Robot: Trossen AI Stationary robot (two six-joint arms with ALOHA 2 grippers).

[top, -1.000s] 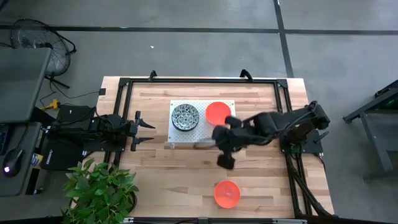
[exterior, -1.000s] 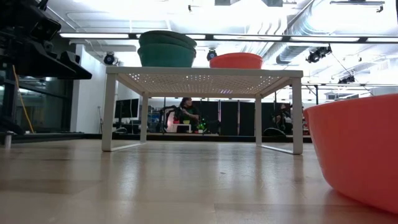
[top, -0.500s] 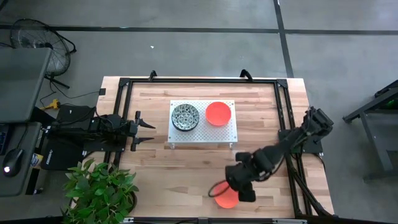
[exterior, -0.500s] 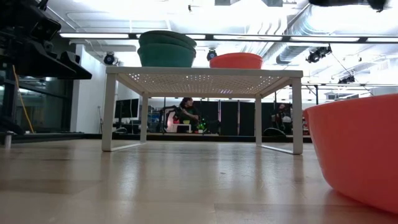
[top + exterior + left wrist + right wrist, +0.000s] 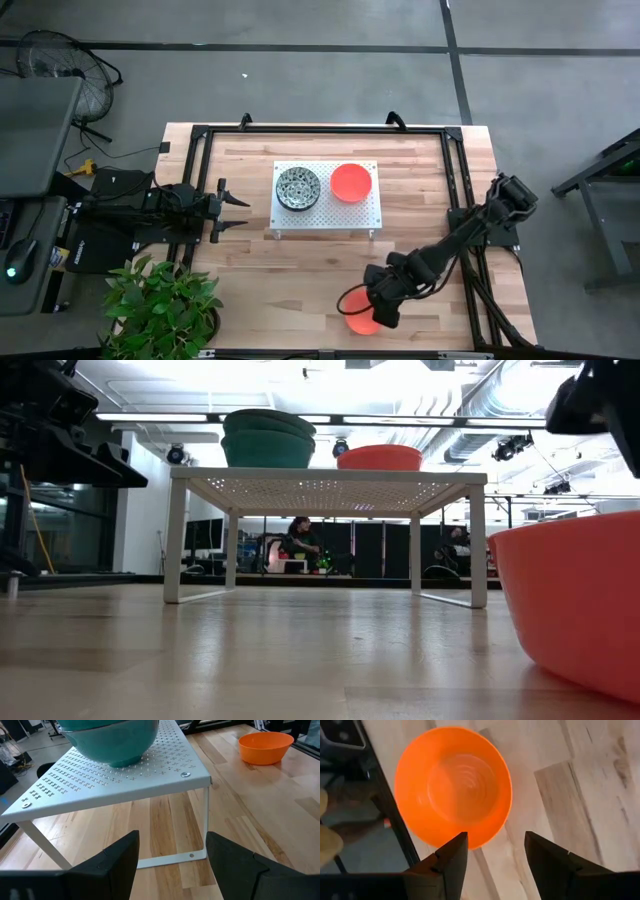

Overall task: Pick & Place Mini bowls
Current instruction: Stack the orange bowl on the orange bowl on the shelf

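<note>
Hovering over the near edge of the tabletop (image 5: 250, 260), my right tool (image 5: 375, 312) had its fingers spread, empty, right above a lone orange bowl (image 5: 358, 316), whose rim showed just ahead of the fingertips in the right wrist view. On the white platform (image 5: 325, 217) sat a stack of speckled bowls (image 5: 298, 187) beside another orange bowl (image 5: 351, 182). My left tool (image 5: 240, 212) waited open at the platform's left, well apart.
</note>
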